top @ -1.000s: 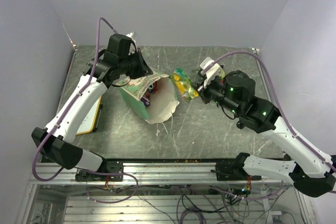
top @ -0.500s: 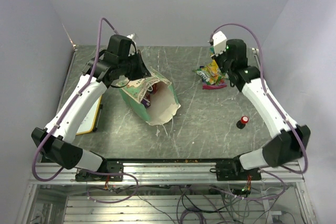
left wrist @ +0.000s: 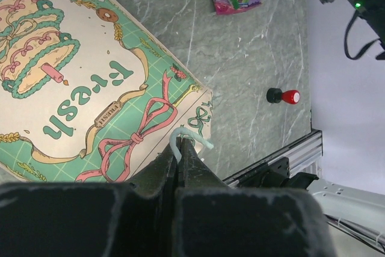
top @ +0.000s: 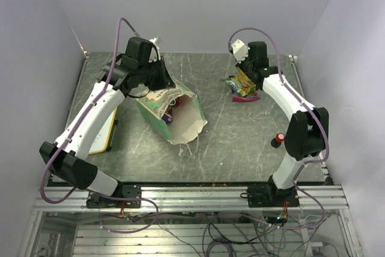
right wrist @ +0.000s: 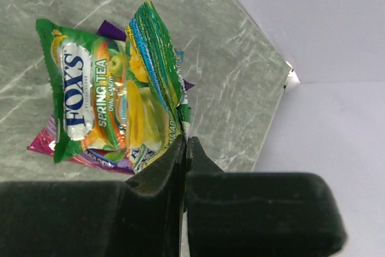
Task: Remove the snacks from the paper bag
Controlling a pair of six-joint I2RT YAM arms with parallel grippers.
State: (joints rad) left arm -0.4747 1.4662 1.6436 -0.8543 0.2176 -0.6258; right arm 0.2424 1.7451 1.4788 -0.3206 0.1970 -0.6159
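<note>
Held packet: your right gripper (right wrist: pixel 185 139) has its jaws pressed together on one edge of a yellow-green packet (right wrist: pixel 153 58), which stands edge-on straight ahead of the tips.
Other snacks: just past those jaws, a green Fox's packet (right wrist: pixel 84 94) lies flat on a pink-purple packet (right wrist: pixel 45 142), and the held one touches it. You cannot tell whether the held packet rests on the table (top: pixel 228 136).
Bag: the bag (left wrist: pixel 78 88) lies tilted on its side, printed front up, spreading ahead and to the left of your left jaws.
Left gripper: your left gripper (left wrist: pixel 178 148) is closed tight on the bag's rim, where the white handle (left wrist: pixel 189 136) loops out at the tips.
Button: a red-topped button (left wrist: pixel 284 95) sits to the right of the left jaws, well apart from the bag.
</note>
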